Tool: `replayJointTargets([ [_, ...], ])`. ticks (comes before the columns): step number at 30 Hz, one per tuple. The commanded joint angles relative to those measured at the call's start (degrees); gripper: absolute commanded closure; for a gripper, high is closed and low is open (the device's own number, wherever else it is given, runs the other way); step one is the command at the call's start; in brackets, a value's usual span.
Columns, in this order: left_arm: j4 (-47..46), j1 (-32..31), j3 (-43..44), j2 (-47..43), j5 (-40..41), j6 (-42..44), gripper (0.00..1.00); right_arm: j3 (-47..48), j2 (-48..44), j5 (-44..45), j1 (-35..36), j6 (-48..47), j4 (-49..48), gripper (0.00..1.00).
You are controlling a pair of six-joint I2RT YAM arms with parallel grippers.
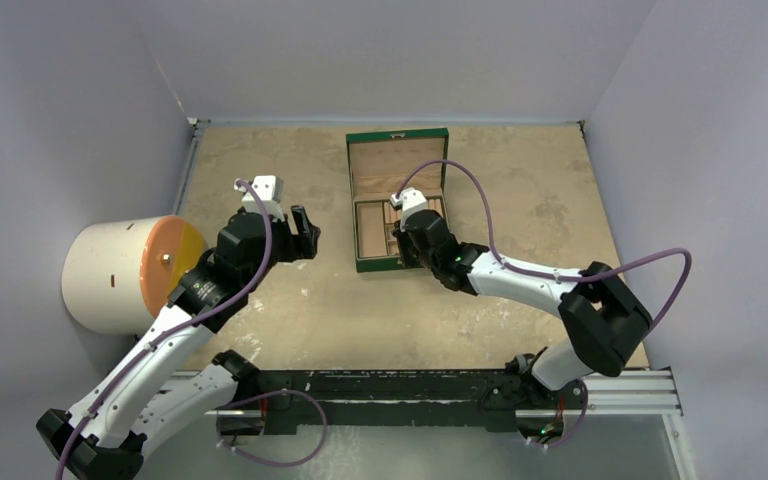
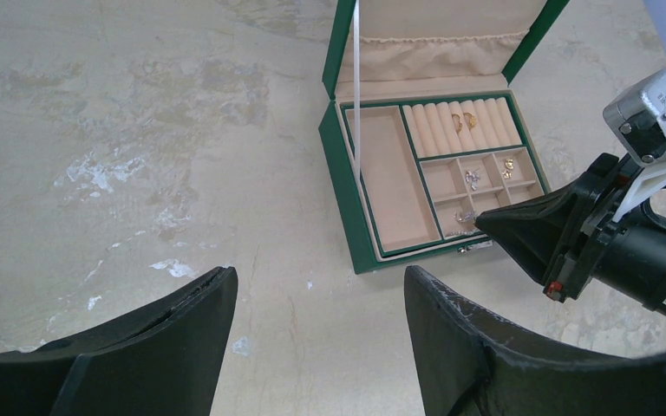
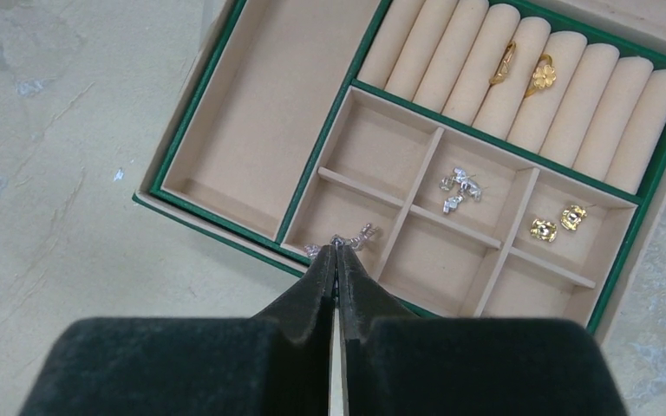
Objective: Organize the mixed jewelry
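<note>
The green box (image 1: 398, 140) lies open at mid-table, its tan tray holding the mixed jewelry. Two gold rings (image 3: 520, 68) sit in the ring rolls. Silver studs (image 3: 458, 191) lie in a middle compartment and gold studs (image 3: 559, 224) in the one to the right. My right gripper (image 3: 336, 246) is shut over the near-left small compartment, with a silver glittery piece (image 3: 362, 234) pinched at its tips. My left gripper (image 2: 321, 286) hangs open over bare table to the left of the box, holding nothing.
A white cylinder with an orange face (image 1: 125, 272) lies at the table's left edge beside the left arm. A white ribbon (image 2: 355, 78) runs from lid to tray. The box's long left compartment (image 3: 269, 113) holds nothing. Walls close in on three sides.
</note>
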State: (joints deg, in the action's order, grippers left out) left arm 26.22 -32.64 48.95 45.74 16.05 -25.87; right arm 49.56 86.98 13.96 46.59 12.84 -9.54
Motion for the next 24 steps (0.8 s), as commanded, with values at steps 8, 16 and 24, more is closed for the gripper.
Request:
replayJointTargets([
  [8, -1.42, 0.39, 0.49, -0.45, -0.41, 0.91, 0.30, 3.23, 1.49, 0.49, -0.01, 1.57, -0.05, 0.87],
  [16, -1.42, 0.52, 0.50, -0.65, -0.48, 0.91, 0.30, 4.32, 1.76, 0.72, -0.05, 1.97, 0.56, 0.80],
  [24, -1.33, 0.48, 0.38, -0.75, -0.41, 0.91, 0.30, 2.45, -2.25, 0.62, -0.01, 2.46, 2.24, 0.79],
])
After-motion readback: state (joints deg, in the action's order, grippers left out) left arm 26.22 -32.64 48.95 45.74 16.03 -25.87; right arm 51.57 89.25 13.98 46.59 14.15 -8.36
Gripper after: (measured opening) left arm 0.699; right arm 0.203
